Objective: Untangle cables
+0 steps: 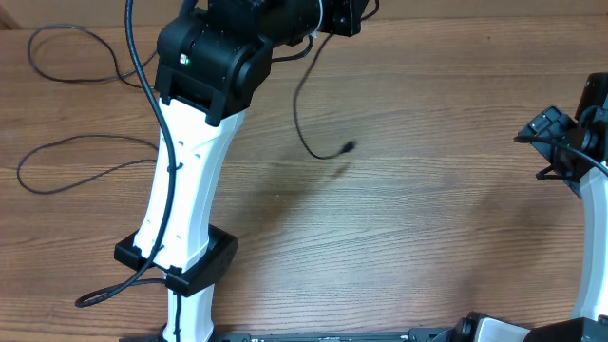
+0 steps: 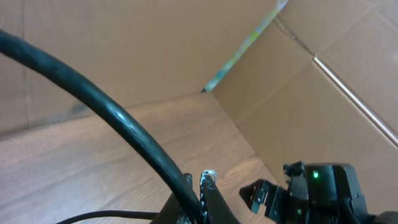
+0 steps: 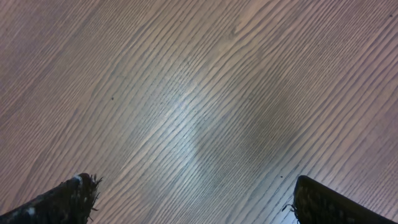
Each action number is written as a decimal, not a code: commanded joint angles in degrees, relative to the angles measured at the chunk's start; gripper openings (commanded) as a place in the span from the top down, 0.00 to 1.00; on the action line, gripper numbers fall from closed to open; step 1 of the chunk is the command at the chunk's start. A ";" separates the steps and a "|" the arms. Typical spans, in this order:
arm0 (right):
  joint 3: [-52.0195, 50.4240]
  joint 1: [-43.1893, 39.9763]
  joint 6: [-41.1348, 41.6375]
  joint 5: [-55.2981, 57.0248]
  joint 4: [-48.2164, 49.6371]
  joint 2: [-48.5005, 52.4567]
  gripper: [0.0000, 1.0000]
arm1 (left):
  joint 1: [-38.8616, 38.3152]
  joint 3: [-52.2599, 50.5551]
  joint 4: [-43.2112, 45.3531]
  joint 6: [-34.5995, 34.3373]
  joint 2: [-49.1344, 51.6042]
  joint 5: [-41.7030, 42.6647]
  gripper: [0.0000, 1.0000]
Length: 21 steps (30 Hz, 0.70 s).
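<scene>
Two thin black cables lay apart from one another on the left half of the wooden table (image 1: pixel 427 218), and another hung above it. The first cable (image 1: pixel 297 114) hung from the left gripper (image 1: pixel 342 14) at the top edge of the overhead view. It curved down over the middle of the table and ended in a small plug (image 1: pixel 348 147) that hung in the air, clear of everything else. The second cable (image 1: pixel 112 59) lay in a loose loop at the table's far left corner. The third cable (image 1: pixel 21 176) made a long flat loop nearer the front, with its ends running toward the left arm (image 1: pixel 190 171).

The left gripper was closed narrow, with the top of the first cable pinched in it. In the left wrist view its fingers (image 2: pixel 214 205) stood close together at the bottom edge. A small silver tip (image 2: pixel 208 177) showed just above them; whether it was a plug end could not be told. A thick black wire (image 2: pixel 112 115) crossed that view in front of brown cardboard walls (image 2: pixel 311 93).

The right gripper (image 1: pixel 543 147) sat at the table's right edge, well apart from all three cables. In its own wrist view the right gripper's fingers were spread wide, holding nothing, with only bare wood grain below.
</scene>
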 commanded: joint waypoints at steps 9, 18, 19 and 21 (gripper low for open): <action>1.79 -0.26 -0.17 0.57 0.20 -0.11 0.00 | -1.79 -3.10 -11.43 1.88 0.44 -9.07 0.96; 1.79 -0.26 -0.17 0.57 0.20 -0.11 0.00 | 1.75 -6.14 -14.86 3.02 0.42 -32.94 0.96; 1.79 -0.26 -0.17 0.57 0.20 -0.11 0.00 | 2.23 -6.05 -14.12 3.54 0.37 -31.69 0.96; 1.79 -0.26 -0.17 0.57 0.20 -0.11 0.00 | 3.17 -5.64 -12.46 4.96 0.26 -27.19 0.96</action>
